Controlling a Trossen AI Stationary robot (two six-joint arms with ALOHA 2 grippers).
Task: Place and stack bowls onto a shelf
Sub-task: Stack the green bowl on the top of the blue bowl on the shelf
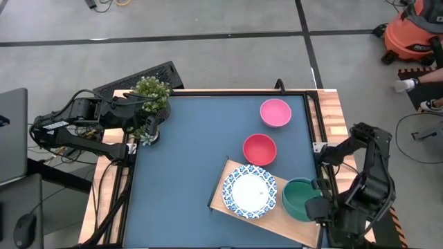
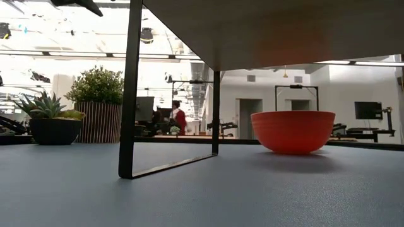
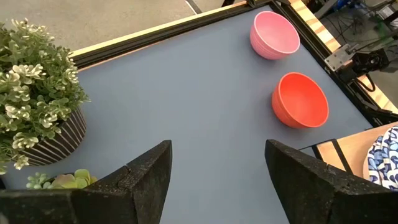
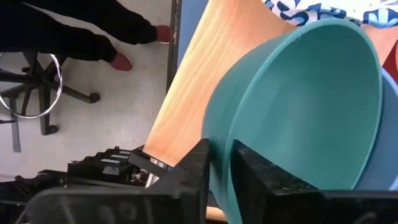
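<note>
The shelf, a pale wooden board on black legs, stands near the table's front right. On it lies a white plate with a blue pattern. A teal bowl is at its right end, with a strip of a blue bowl showing under it. My right gripper is at the teal bowl's rim. A red bowl and a pink bowl rest on the tabletop beyond the shelf. My left gripper waits open at the far left, beside the plant. My right gripper has the teal bowl's rim on the side toward the table's right edge. One finger is inside the bowl and one outside, and the wall fills the gap between them. The fingers come steeply from above. The bowl sits over the shelf's right end; its underside is hidden.
A potted plant and a small succulent stand at the table's far left corner. A black box-like object lies behind them. A person's legs and a chair are on the floor off the front edge. The table's middle and left are bare blue.
</note>
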